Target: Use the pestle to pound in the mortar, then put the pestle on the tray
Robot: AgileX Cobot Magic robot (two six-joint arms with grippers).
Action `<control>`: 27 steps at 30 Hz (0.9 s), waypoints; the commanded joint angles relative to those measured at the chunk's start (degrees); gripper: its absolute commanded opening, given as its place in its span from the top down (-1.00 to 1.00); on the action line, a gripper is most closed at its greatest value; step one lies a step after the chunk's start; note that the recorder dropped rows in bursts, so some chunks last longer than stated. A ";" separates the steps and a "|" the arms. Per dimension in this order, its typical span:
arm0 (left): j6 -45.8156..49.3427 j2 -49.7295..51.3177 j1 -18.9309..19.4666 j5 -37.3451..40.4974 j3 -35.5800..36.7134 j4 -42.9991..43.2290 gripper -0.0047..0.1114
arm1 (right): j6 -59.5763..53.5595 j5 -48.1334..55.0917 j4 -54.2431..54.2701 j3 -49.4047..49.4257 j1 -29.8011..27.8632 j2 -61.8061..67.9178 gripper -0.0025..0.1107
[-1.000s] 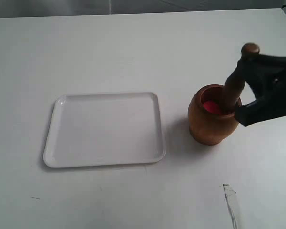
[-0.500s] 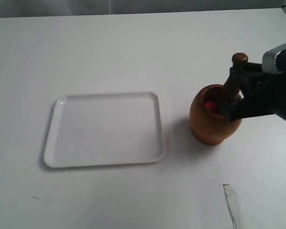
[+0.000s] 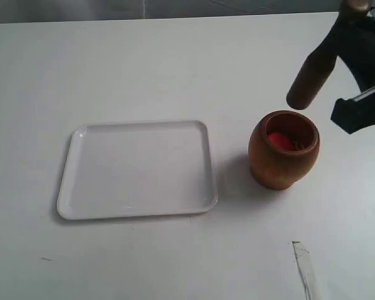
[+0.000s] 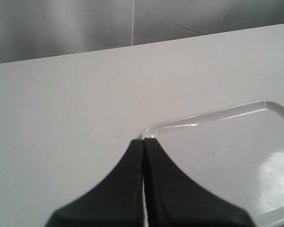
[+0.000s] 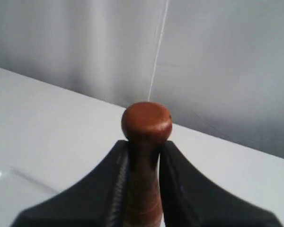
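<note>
Right end effector (image 5: 143,153), held high, clamps the pestle (image 3: 307,78); left end effector (image 4: 143,147) is pressed closed.

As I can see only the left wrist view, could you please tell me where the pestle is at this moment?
Observer: The pestle is held in the air, tilted, by the right gripper, its thick end just above the mortar.
Operator: Thank you. Is there anything inside the mortar?
Observer: Yes, a red thing lies inside it.
Operator: And where does the mortar stand relative to my tray?
Observer: In the exterior view it stands to the right of the tray, apart from it.
</note>
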 commanded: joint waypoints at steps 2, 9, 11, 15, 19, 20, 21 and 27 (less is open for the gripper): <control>-0.47 -0.07 -0.44 -0.17 0.03 -0.42 0.92 | -0.36 1.11 -0.77 0.36 -0.04 7.81 0.96; -0.47 -0.07 -0.44 -0.17 0.03 -0.42 0.92 | -0.36 -2.77 0.82 4.34 -0.04 18.84 0.96; -0.47 -0.07 -0.44 -0.17 0.03 -0.42 0.92 | -0.36 -2.60 0.82 4.34 -0.04 21.09 0.96; -0.47 -0.07 -0.44 -0.17 0.03 -0.42 0.92 | -0.36 -6.69 0.82 4.34 -0.04 21.90 0.96; -0.47 -0.07 -0.44 -0.17 0.03 -0.42 0.92 | -0.36 -9.41 0.82 2.68 -0.04 18.45 0.96; -0.47 -0.07 -0.44 -0.17 0.03 -0.42 0.92 | -0.36 -9.29 0.58 1.82 -0.04 17.01 0.96; -0.47 -0.07 -0.44 -0.17 0.03 -0.42 0.92 | -0.36 -8.63 -0.12 0.77 -0.04 15.42 0.96; -0.47 -0.07 -0.44 -0.17 0.03 -0.42 0.92 | -0.36 0.73 -0.49 -7.31 0.06 8.62 0.96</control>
